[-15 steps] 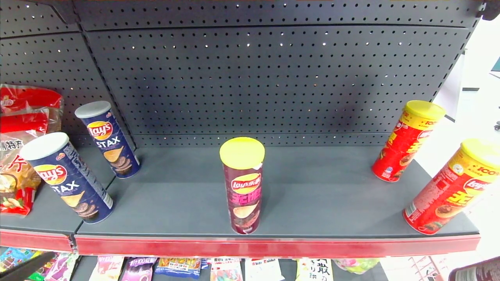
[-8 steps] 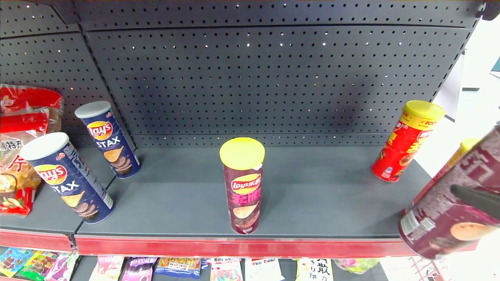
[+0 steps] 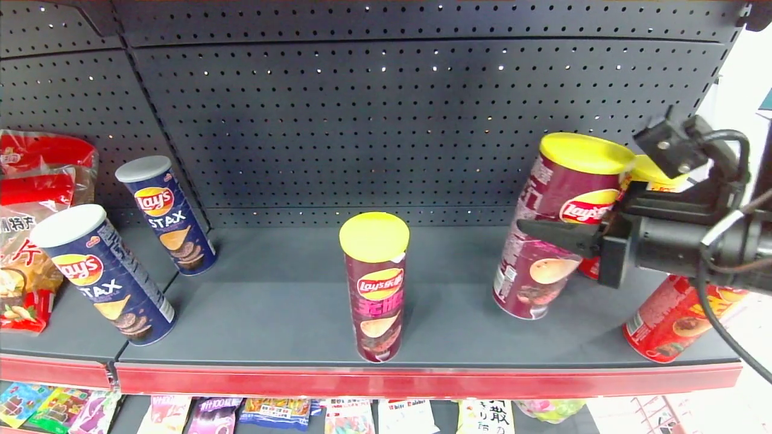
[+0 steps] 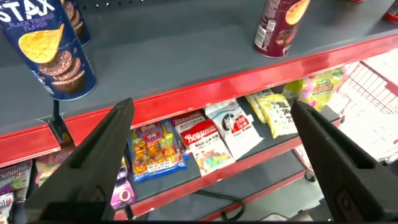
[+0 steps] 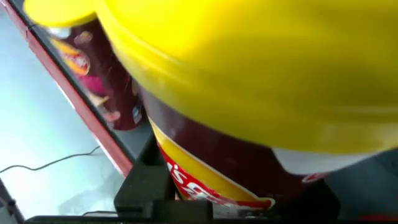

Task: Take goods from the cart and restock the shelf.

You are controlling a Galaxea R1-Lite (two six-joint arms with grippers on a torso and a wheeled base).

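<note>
My right gripper (image 3: pixel 546 235) is shut on a maroon chips can (image 3: pixel 564 181) with a yellow lid, holding it by the middle. The can leans slightly over the right part of the grey shelf (image 3: pixel 289 301); I cannot tell whether its base touches the shelf. Up close, its lid (image 5: pixel 249 74) is in the right wrist view. A matching maroon can (image 3: pixel 374 289) stands upright at the shelf's front centre. My left gripper (image 4: pixel 211 162) is open, low in front of the shelf's red edge (image 4: pixel 186 93), with nothing between its fingers.
Two blue cans (image 3: pixel 166 214) (image 3: pixel 102 274) stand at the left, beside snack bags (image 3: pixel 30 223). A red can (image 3: pixel 678 316) stands at the front right, and another red can (image 3: pixel 654 172) sits half hidden behind the held one. Packets (image 4: pixel 205 137) fill the lower shelf.
My right arm has swung up and left from the lower right corner, carrying the maroon can over the shelf. It now covers most of the back red can.
</note>
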